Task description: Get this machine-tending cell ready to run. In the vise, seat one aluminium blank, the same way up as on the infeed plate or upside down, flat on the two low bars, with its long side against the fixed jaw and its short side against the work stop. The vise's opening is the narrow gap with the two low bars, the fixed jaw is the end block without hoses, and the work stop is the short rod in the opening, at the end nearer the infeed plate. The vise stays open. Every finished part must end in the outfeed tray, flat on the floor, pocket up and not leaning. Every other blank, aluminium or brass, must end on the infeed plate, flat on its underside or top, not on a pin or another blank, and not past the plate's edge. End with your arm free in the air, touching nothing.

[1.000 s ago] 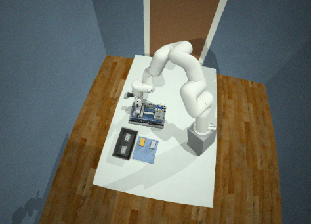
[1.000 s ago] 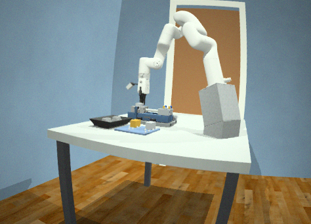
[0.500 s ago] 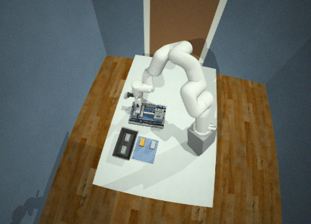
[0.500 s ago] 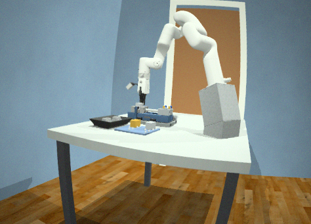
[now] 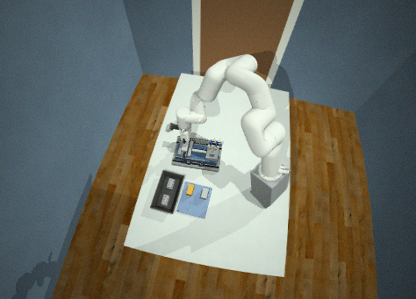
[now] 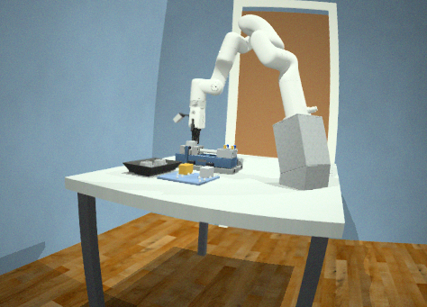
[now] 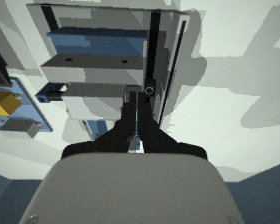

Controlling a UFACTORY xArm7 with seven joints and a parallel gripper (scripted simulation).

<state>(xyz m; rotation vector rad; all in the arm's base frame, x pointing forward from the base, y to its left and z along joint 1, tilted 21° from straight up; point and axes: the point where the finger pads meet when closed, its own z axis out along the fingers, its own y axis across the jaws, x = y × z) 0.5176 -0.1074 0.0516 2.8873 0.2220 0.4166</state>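
The vise [image 5: 197,153] stands mid-table, with its hosed block on the right and its fixed jaw [image 5: 184,145] on the left. My gripper [image 5: 186,138] hangs just above the fixed-jaw end, shut and empty. It also shows in the side view [image 6: 195,135] and in the wrist view [image 7: 137,97]. In the wrist view, grey blocks [image 7: 93,90] fill the vise below the fingers, and I cannot tell a blank from the jaws. The blue infeed plate [image 5: 195,199] holds a brass blank [image 5: 190,189] and an aluminium blank [image 5: 204,193], both lying flat. The black outfeed tray [image 5: 168,190] holds two finished parts.
The arm's grey base block [image 5: 267,186] stands to the right of the vise. The tray and the infeed plate sit side by side in front of the vise. The table's left edge runs close to the tray.
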